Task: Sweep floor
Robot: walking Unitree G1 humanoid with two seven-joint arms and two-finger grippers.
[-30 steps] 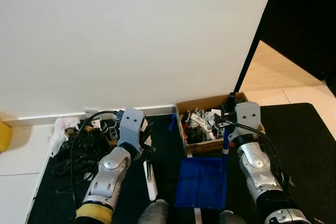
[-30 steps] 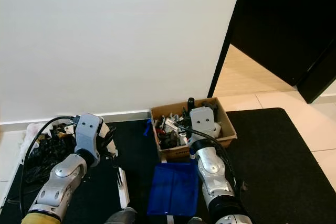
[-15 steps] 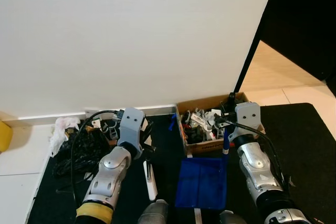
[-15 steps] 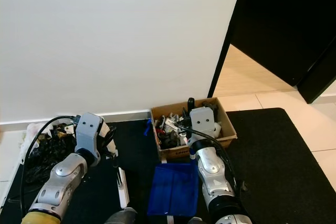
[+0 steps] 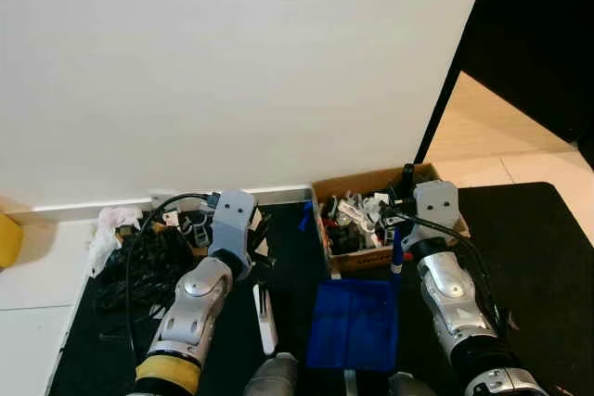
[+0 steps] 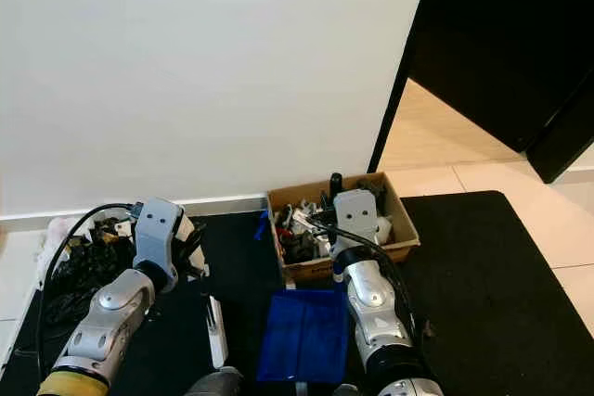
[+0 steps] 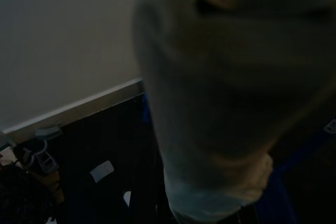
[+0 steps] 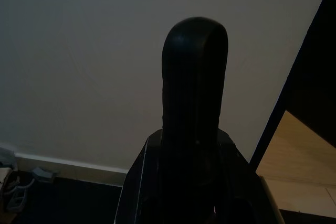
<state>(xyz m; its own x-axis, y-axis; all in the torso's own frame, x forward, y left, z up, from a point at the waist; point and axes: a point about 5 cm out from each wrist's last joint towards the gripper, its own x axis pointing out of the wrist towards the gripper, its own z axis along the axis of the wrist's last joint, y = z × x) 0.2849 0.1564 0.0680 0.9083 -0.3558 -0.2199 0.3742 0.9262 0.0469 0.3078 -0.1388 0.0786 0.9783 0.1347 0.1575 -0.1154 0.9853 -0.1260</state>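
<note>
As both arms bend forward | right claw (image 5: pixel 399 194) grips blue dustpan (image 5: pixel 354 324) handle | left claw (image 5: pixel 263 257): cannot tell

Left wrist view is dark; a pale blurred shape (image 7: pixel 220 103) sits close to the lens and we can't tell what it is. In the right wrist view a dark rounded form (image 8: pixel 194 103) blocks the centre, also unidentified. Contents of the cardboard box (image 5: pixel 436 173) are too small and tangled to name. The blue dustpan (image 5: pixel 357 322) lies clear of the bottom edge, and a yellow object (image 5: pixel 7 240) is cut by the left edge.
</note>
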